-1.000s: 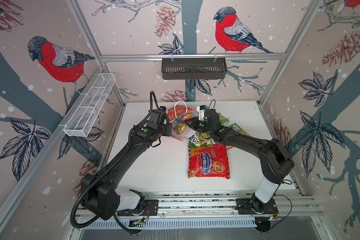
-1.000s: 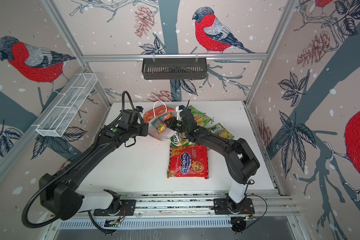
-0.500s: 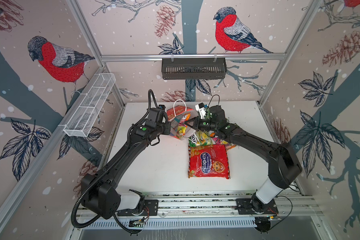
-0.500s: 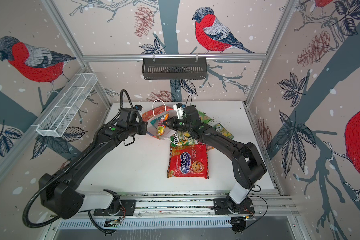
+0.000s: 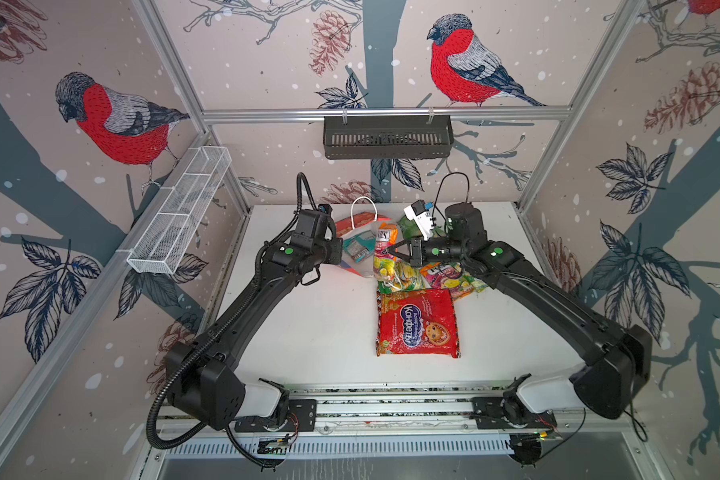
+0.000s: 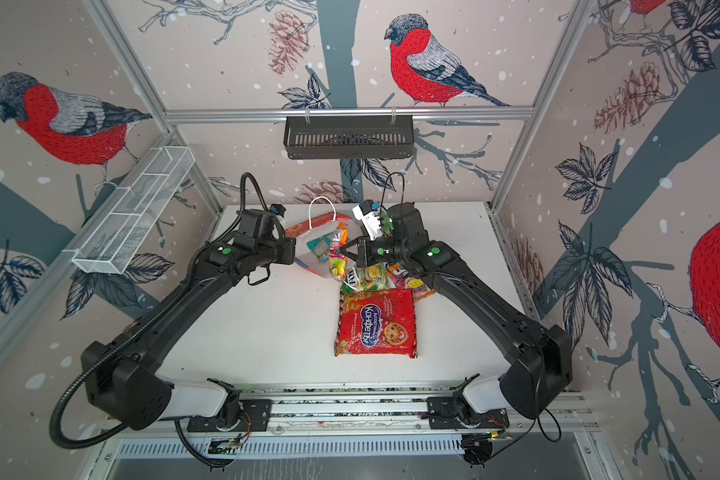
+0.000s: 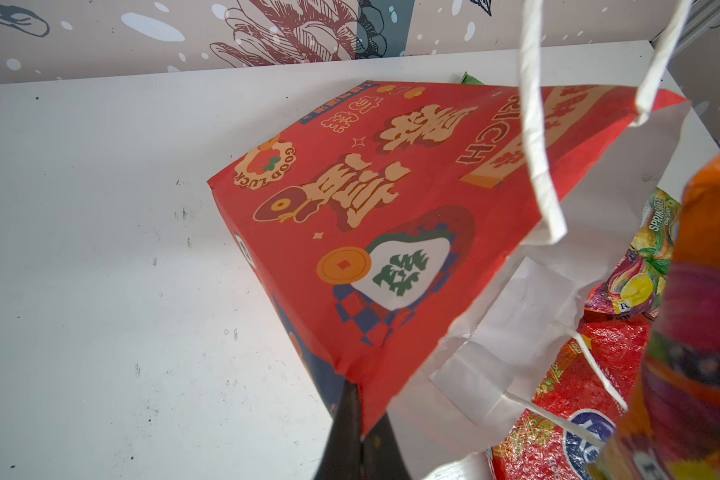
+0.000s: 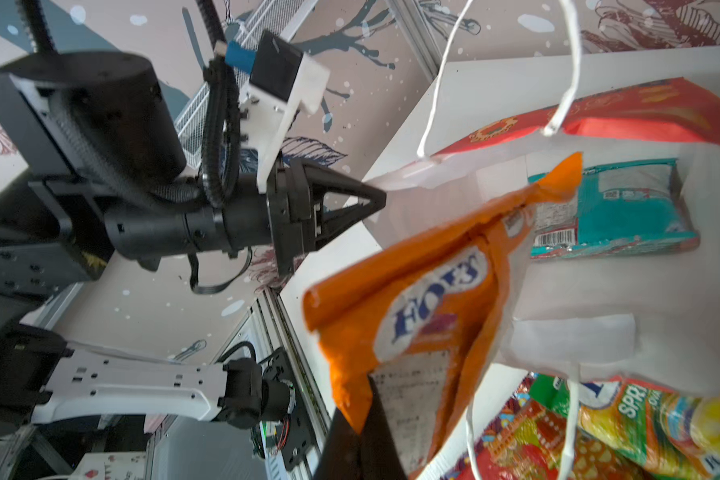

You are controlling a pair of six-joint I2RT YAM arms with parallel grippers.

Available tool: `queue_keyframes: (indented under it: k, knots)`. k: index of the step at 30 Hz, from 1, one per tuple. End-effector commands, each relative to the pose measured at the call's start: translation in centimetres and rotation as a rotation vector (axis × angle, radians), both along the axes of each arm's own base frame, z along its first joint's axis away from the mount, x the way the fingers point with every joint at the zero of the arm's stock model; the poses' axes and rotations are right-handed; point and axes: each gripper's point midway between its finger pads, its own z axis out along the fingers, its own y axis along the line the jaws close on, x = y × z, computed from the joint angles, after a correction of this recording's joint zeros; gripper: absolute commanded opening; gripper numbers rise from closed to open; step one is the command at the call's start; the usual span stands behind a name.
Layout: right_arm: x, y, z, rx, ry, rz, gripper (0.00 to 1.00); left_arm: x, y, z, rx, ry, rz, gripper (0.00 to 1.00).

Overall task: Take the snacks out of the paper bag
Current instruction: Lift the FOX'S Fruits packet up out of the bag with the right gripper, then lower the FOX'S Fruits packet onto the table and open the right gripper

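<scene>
left gripper (image 7: 356, 401): jaws fully closed, pinching the rim of the paper bag (image 7: 371, 199) beside its mouth; my right wrist camera shows the same pinch.
right gripper (image 8: 360, 419): jaws fully closed on one edge of an orange Fox's packet (image 8: 425, 299), which sticks out past my fingertips toward the bag's mouth; whether it is clear of the mouth I cannot tell.
paper bag: on its side straight ahead of the left fingertips, white inside turned to the right gripper, white cord handle (image 5: 362, 208) looping upward.
teal packet (image 8: 624, 208): inside the bag, beyond the orange Fox's packet from the right gripper.
large red packet (image 5: 416, 322): flat on the white table (image 5: 308, 332), outside the bag, nearer the arm bases than either gripper.
green-yellow candy packs (image 5: 404, 276): below the right gripper, outside the bag.
</scene>
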Motion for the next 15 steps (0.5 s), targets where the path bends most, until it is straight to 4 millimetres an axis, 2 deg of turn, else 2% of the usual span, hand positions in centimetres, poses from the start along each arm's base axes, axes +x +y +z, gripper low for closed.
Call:
queue_keyframes:
  k: [1,7,9,12,15]
  knots:
    - [-3.6,-0.2,-1.4,-0.053,0.03,0.12,0.01,0.2,-0.6,0.6,-0.023,-0.008,-0.025,0.0]
    - [-10.1,2.7,-4.3,-0.084,0.15,0.323,0.01,0.2,-0.7,0.0,-0.027,0.014,-0.026,0.0]
    - [-11.4,3.9,-5.4,-0.098,0.178,0.37,0.0,0.3,-0.8,-0.3,-0.029,0.024,-0.028,0.0]
    - [-12.2,5.3,-7.2,-0.139,0.191,0.413,0.01,0.4,-1.0,-0.6,-0.036,0.033,-0.034,0.0]
    - [-11.5,6.6,-9.5,-0.198,0.192,0.412,0.01,0.5,-1.1,-0.6,-0.041,0.034,-0.037,0.0]
